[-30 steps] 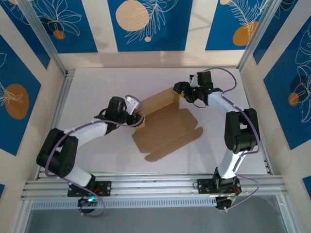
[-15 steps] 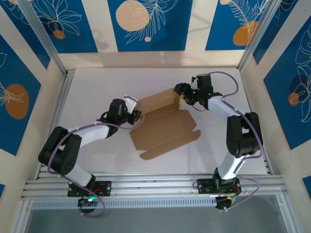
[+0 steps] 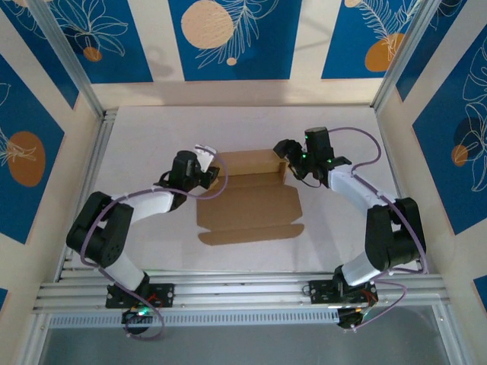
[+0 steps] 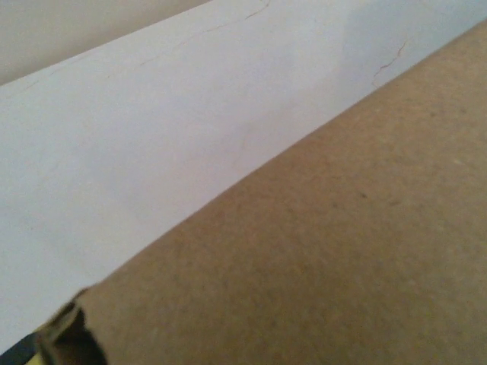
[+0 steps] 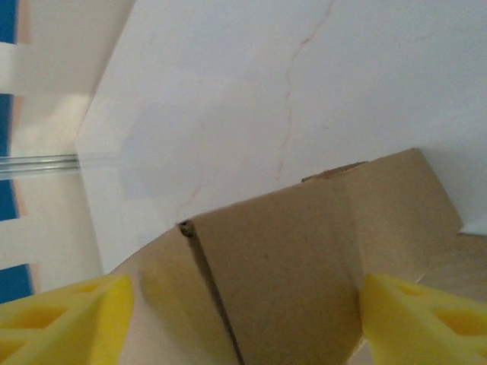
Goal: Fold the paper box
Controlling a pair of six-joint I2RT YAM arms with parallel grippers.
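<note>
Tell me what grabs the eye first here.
The brown paper box lies mid-table on the white table, mostly flat with its far side folded up. Both arms meet it at the far corners: the left gripper at the left end, the right gripper at the right end, its yellow pads wide apart with the raised cardboard between them. Behind stand blue wall panels with orange circles.
</note>
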